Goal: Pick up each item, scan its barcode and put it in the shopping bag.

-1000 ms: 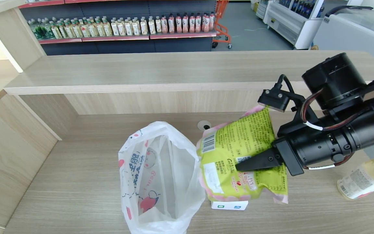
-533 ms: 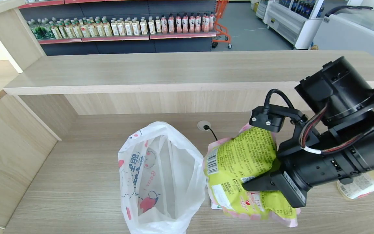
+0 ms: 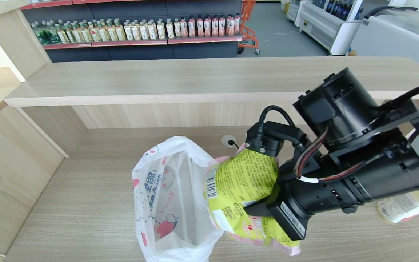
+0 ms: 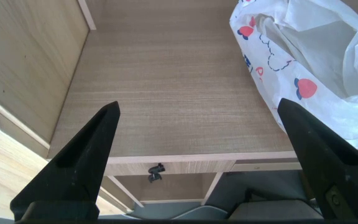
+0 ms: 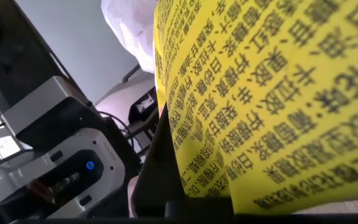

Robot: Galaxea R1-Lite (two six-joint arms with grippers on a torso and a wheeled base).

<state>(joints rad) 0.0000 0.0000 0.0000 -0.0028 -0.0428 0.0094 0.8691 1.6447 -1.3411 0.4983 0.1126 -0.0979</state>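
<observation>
Head view: the right gripper (image 3: 260,205) is clamped on the yellow-green crinkly plastic snack pouch (image 3: 236,178), held at the right rim of the white thin-film shopping bag (image 3: 158,196). The pouch appears light, soft and slippery; grip mid-body, avoiding the seams. The left gripper (image 4: 197,115) is spread, empty.

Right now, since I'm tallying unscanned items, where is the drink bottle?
Head view: the drink bottle lies on the counter at the robot's far right, partly behind the right arm, apart from the shopping bag.
</observation>
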